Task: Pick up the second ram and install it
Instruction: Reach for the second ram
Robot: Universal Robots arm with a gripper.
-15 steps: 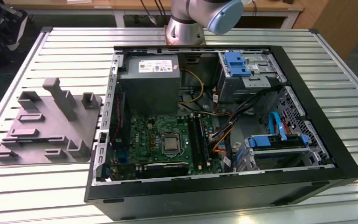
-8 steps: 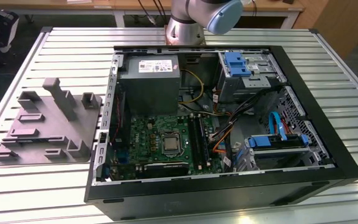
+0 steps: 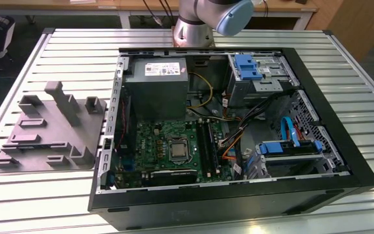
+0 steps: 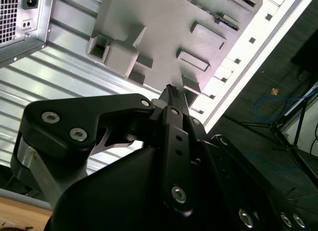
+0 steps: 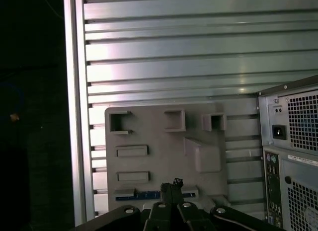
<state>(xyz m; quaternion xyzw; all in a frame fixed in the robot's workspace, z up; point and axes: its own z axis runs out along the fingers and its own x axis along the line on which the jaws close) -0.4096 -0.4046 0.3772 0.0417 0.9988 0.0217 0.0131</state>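
Exterior view: the arm point(image 3: 194, 24) stands behind the open computer case point(image 3: 364, 168).
Gripper point(image 5: 171, 184): hangs above the grey holder point(image 5: 159, 141), pointing down.
Jaws: pressed together, holding nothing.
Second ram point(image 5: 136, 195): lies in a holder slot, below the gripper.

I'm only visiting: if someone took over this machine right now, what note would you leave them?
Gripper: black fingers shut together, holding nothing, hovering over the grey moulded holder tray beside the open black computer case.
Second ram: the thin bluish-green stick lies in a tray slot, at the edge nearest the gripper.
Done: nothing yet shows; the stick is not grasped.
Left: the pick-up, then seating it in the long black motherboard slots.
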